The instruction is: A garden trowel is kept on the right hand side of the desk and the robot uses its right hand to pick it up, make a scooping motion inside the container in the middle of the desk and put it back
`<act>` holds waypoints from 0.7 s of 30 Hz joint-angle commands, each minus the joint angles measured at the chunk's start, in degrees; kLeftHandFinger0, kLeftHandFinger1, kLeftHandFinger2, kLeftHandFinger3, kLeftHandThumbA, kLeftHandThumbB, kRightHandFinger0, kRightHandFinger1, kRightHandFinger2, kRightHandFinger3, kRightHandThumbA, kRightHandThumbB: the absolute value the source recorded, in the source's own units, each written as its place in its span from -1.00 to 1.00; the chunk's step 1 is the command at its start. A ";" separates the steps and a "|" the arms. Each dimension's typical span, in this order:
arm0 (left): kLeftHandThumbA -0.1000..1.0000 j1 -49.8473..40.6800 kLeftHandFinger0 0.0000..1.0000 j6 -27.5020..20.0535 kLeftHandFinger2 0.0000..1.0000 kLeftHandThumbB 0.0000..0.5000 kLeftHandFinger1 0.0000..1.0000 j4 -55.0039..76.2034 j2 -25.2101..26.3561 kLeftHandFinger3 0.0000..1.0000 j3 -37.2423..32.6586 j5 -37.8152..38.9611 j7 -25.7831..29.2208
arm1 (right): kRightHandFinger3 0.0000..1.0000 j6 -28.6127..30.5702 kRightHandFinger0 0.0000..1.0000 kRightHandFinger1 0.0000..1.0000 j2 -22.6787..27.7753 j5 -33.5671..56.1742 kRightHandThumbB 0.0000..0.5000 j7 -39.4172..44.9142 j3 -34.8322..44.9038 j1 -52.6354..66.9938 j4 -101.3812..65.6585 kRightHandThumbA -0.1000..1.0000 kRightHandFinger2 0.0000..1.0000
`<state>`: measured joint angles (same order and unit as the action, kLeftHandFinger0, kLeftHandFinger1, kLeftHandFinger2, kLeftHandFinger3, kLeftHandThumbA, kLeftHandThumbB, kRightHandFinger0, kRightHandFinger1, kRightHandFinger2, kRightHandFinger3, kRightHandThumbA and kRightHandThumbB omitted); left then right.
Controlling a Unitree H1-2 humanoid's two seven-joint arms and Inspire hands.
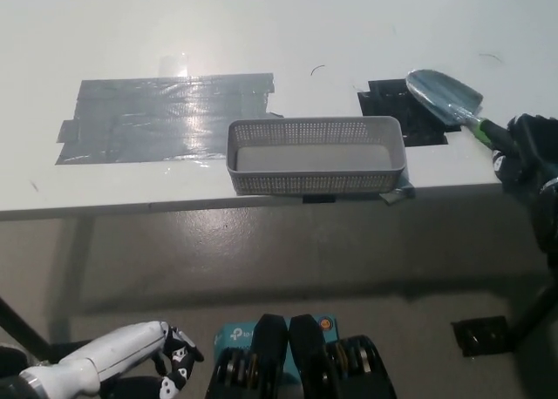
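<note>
Gripping the green handle of the garden trowel (445, 97), the black right hand (527, 149) sits at the right edge of the frame; its fingers seem clamped round the handle, though the dark shapes blur there; the metal blade points toward upper left over a black tape patch (385, 107) on the white surface (261, 33), right of the grey mesh container (314, 181) at centre; a grey tape patch (157, 120) lies left of it; the white left hand (144, 355) rests at lower left, fingers loosely apart, holding nothing.
</note>
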<state>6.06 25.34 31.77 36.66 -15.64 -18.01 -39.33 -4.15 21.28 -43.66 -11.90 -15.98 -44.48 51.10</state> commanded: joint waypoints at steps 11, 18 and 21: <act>0.75 -1.81 0.30 -0.90 0.47 -0.58 0.32 1.09 1.09 0.65 -0.62 -0.61 0.18 | -0.44 7.93 -1.00 -0.69 -2.69 12.01 -0.98 -6.41 10.77 -2.07 -3.34 -1.00 0.01; 0.75 -1.93 0.22 -1.21 0.39 -0.49 0.24 0.80 0.77 0.58 -0.54 -0.13 0.32 | -0.07 7.82 -1.00 -0.70 -0.20 10.88 -1.00 -4.40 9.19 -3.56 -5.68 -1.00 0.01; 0.69 -0.83 0.26 -0.81 0.42 -0.56 0.28 0.70 1.34 0.60 -0.14 0.61 -0.36 | 0.07 9.44 -1.00 -0.70 3.64 6.97 -1.00 -2.98 5.14 -5.50 -6.07 -1.00 0.04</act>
<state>4.19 24.97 31.69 36.61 -16.24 -18.07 -39.29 1.78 20.13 -34.33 -15.39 -8.66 -44.45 48.26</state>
